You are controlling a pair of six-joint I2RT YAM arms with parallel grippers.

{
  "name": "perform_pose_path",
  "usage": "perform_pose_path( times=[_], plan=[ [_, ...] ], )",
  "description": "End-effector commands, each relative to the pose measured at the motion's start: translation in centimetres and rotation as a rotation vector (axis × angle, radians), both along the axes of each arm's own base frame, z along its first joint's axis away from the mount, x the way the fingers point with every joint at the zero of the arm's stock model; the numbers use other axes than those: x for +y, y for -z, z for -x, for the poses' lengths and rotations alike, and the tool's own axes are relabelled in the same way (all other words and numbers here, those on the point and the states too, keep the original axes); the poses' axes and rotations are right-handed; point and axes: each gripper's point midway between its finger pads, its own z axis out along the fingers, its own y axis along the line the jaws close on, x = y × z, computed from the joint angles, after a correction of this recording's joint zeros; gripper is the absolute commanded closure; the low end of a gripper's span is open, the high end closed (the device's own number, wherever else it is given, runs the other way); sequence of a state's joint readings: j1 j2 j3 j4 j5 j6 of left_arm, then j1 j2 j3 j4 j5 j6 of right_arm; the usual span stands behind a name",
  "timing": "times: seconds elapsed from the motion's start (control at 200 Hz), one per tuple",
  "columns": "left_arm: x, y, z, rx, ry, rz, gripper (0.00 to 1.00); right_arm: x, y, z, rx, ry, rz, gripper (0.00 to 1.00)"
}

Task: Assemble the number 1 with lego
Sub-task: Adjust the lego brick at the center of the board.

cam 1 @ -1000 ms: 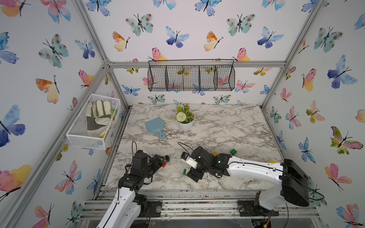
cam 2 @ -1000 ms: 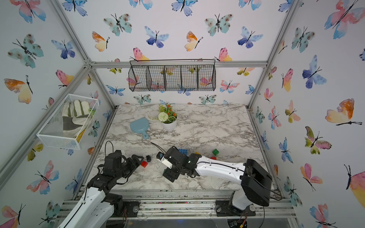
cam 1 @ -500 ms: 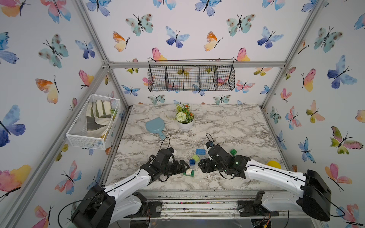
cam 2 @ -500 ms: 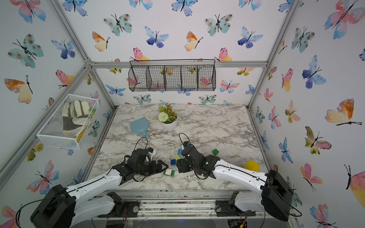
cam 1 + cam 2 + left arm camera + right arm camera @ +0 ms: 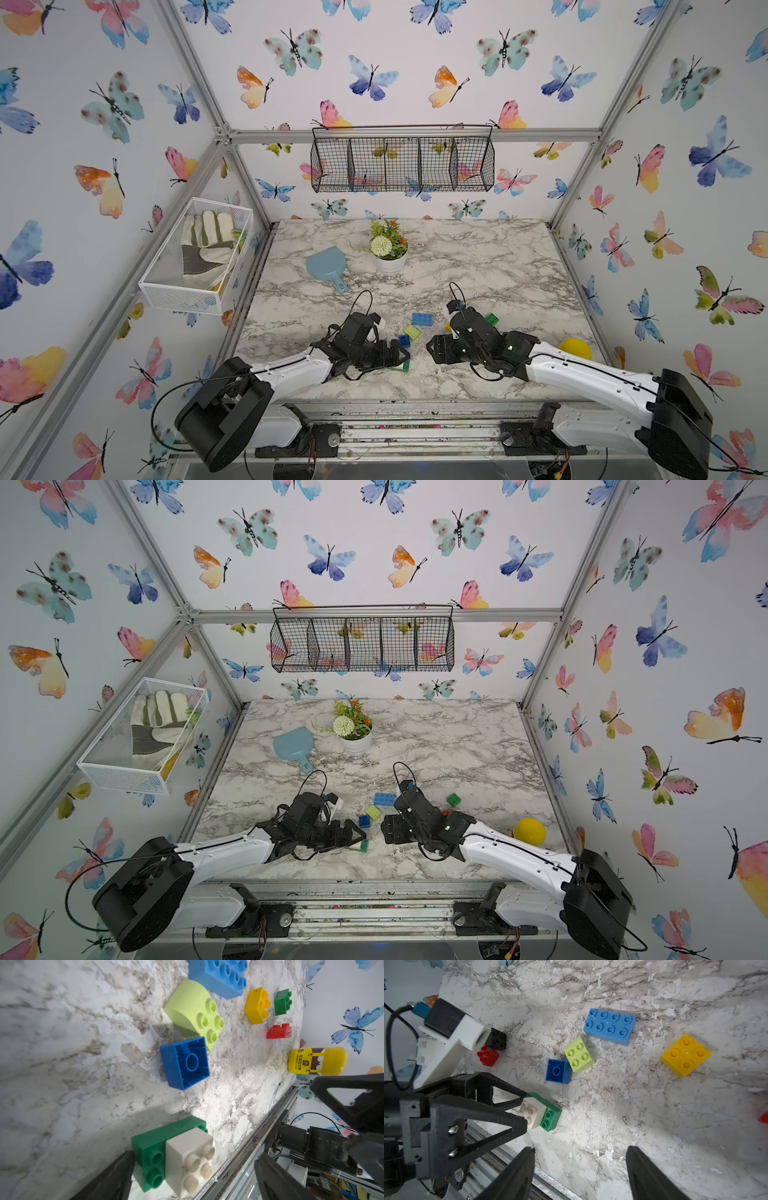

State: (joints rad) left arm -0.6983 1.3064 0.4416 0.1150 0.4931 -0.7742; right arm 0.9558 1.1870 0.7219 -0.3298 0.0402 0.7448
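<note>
Early stacking is judged in hand: a white brick (image 5: 532, 1112) is seated on the long green brick (image 5: 552, 1118) near the front edge of the worktop (image 5: 654, 1115). The left pincer (image 5: 526, 1110) is spread wide astride that pair, unclamped; the right pincer (image 5: 581, 1148) is held open, empty. Next, the lime brick (image 5: 579, 1054), perhaps, must be gripped and pressed on, studs aligned.

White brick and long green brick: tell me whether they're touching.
Touching. The right wrist view shows the white brick sitting on the long green brick, no gap between them.
</note>
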Motion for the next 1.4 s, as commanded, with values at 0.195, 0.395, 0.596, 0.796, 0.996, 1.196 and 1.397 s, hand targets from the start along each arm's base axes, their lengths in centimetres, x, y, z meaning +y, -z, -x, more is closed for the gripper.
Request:
perform_pose_path(
  times=[0.195,0.395,0.596,0.796,0.996,1.196,1.397],
  plan=[
    [-0.3,-1.2,0.9,0.010,0.006,0.044,0.13,-0.1,0.8,0.8,0.059,-0.005,-0.033,0.29],
    [1.0,0.0,0.2,0.030,-0.079,-0.039,0.28,2.8,2.8,2.2,0.199,-0.098,-0.069,0.36],
    [1.0,0.3,0.4,0.040,-0.077,-0.045,0.34,4.8,4.0,2.4,0.266,-0.131,-0.082,0.50],
    [0.8,0.7,0.6,0.053,-0.066,-0.051,0.40,6.5,4.3,2.6,0.284,-0.165,-0.083,0.52],
    [0.7,0.9,0.6,0.059,-0.059,-0.054,0.49,7.8,4.6,2.6,0.291,-0.185,-0.080,0.59],
    [0.7,1.3,0.8,0.075,-0.051,-0.066,0.53,8.2,5.4,2.6,0.305,-0.195,-0.061,0.65],
    [1.0,2.0,1.1,0.096,-0.050,-0.090,0.55,7.7,7.0,2.7,0.329,-0.178,-0.014,0.69]
  ],
)
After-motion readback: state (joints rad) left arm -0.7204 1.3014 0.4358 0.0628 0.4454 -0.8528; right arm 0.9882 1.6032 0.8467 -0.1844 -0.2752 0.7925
